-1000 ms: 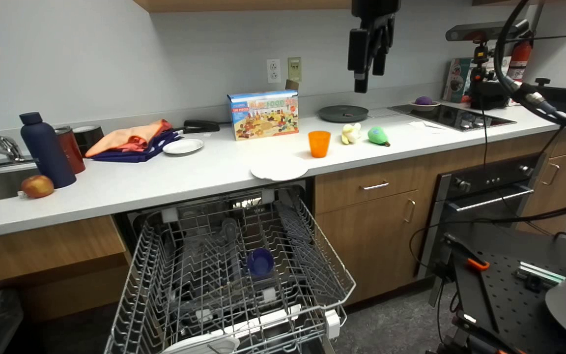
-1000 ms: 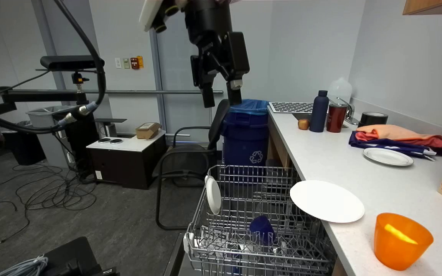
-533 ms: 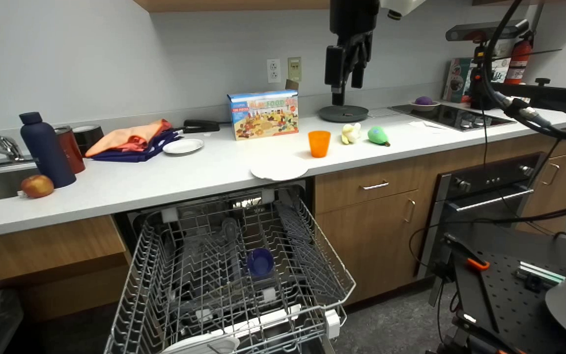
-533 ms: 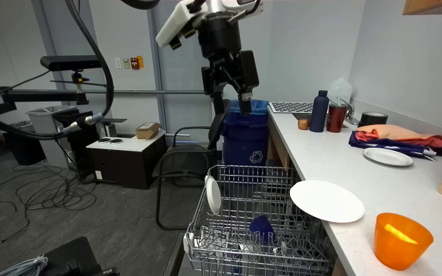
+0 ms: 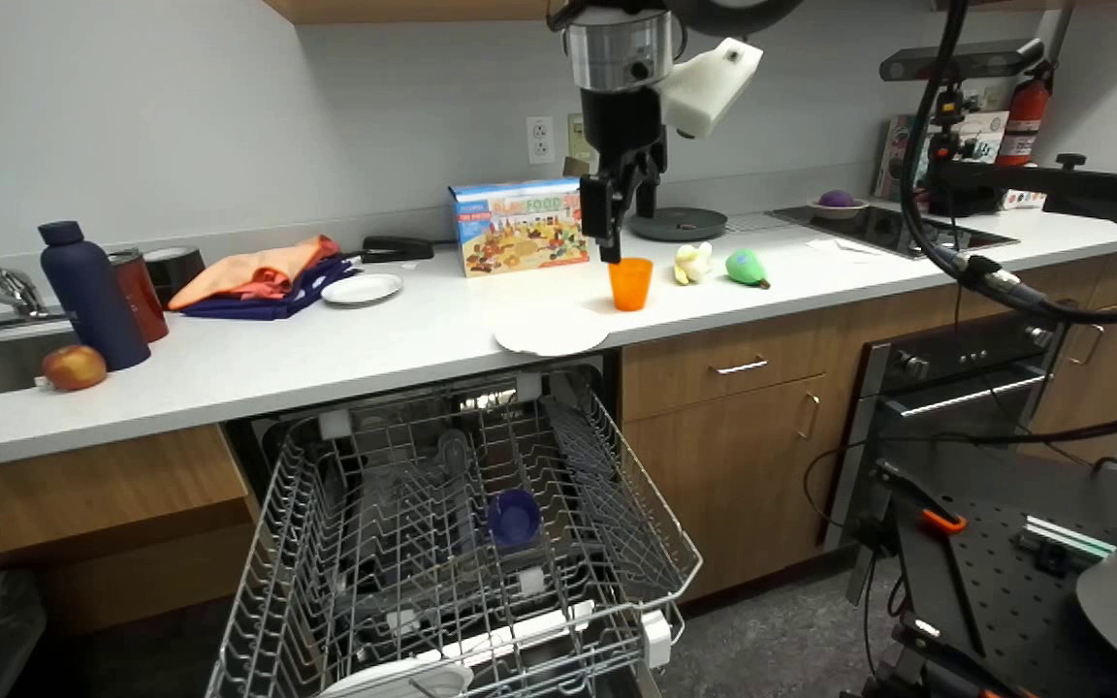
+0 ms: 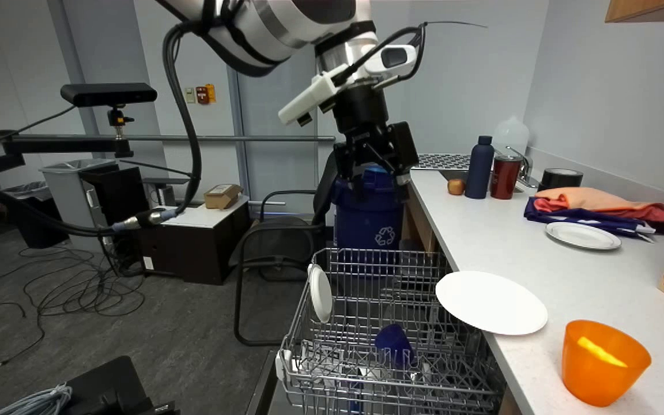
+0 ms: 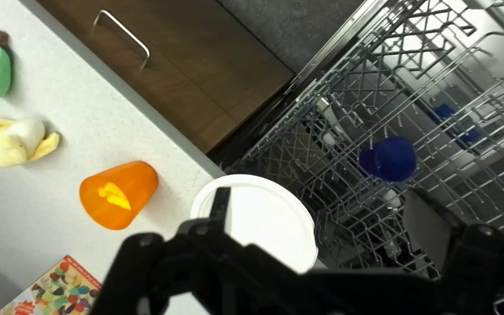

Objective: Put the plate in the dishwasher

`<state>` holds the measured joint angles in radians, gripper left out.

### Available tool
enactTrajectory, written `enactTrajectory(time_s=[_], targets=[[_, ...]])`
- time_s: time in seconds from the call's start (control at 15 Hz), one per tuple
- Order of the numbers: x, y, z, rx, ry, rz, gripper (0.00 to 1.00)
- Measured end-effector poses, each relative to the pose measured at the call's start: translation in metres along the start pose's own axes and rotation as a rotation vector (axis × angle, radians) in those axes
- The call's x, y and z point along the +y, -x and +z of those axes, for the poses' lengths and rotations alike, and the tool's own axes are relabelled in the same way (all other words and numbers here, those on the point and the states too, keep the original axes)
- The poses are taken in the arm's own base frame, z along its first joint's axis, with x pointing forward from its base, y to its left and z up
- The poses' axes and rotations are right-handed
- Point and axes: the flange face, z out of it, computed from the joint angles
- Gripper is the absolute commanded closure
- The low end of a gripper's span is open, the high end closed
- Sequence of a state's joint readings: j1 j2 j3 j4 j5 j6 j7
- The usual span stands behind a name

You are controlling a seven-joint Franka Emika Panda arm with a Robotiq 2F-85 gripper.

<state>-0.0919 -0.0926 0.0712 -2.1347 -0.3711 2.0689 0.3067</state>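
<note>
The plate point(image 5: 552, 333) is plain white and lies flat on the counter, its edge over the counter's front edge above the dishwasher. It also shows in an exterior view point(image 6: 491, 302) and in the wrist view point(image 7: 265, 218), where a finger covers part of it. The dishwasher point(image 5: 272, 523) is open with its wire rack pulled out; the rack shows in an exterior view point(image 6: 389, 302) and the wrist view point(image 7: 322, 175). My gripper point(image 5: 627, 233) hangs above the counter, apart from the plate. Its fingers are wide apart and empty in an exterior view point(image 6: 380, 190) and the wrist view point(image 7: 320, 214).
An orange cup point(image 5: 630, 284) stands beside the plate. The rack holds a blue cup point(image 5: 514, 517) and a tilted white dish point(image 6: 321, 294). A smaller white dish point(image 5: 362, 289), a food box point(image 5: 525, 228) and soft toys point(image 5: 692, 264) stand on the counter.
My gripper has come down and moved toward the plate, leftward in an exterior view and rightward in an exterior view. It stays open. The plate and rack have not moved.
</note>
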Motion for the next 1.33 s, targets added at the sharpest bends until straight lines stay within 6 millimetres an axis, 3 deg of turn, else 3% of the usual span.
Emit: enactTrajectory(time_s=[0.53,0.73,1.33], targets=[[-0.04,-0.046,0.074,0.018,0.169,-0.111,0.0],[-0.054,-0.056,0.078,0.023,0.167,-0.117,0.0],[-0.052,-0.058,0.078,0.025,0.169,-0.113,0.0]])
